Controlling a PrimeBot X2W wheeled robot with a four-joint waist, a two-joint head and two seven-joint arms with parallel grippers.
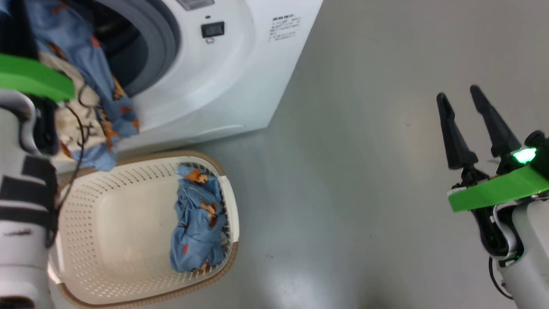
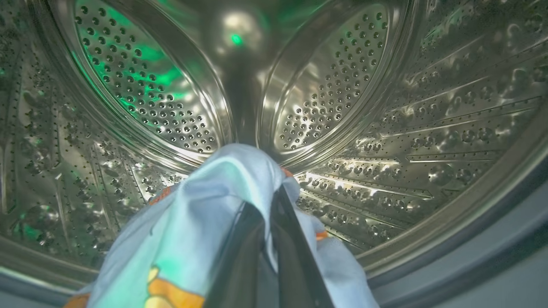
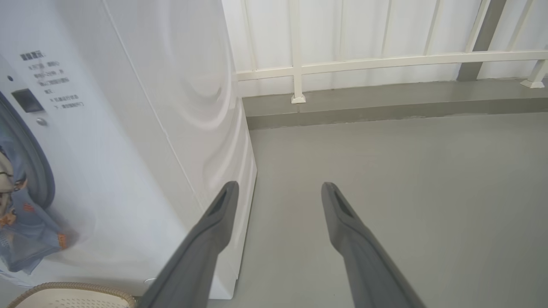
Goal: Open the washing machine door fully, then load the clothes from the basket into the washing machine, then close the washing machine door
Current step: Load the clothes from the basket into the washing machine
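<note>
Inside the drum (image 2: 385, 128) my left pincer (image 2: 272, 201) grips bear-print clothes (image 2: 192, 222); my right pincer (image 1: 459, 94) hangs wide, empty. One garment (image 1: 197, 223) remains in the basket (image 1: 128, 214), then the door needs closing.

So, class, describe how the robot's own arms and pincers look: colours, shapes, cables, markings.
The right pincer has two long, tapering black fingers above a green plate, with a glowing green light and a thin black cable beside the white right forearm. The left forearm is white with black bands, under a green bracket; the left pincer has dark fingers.
</note>
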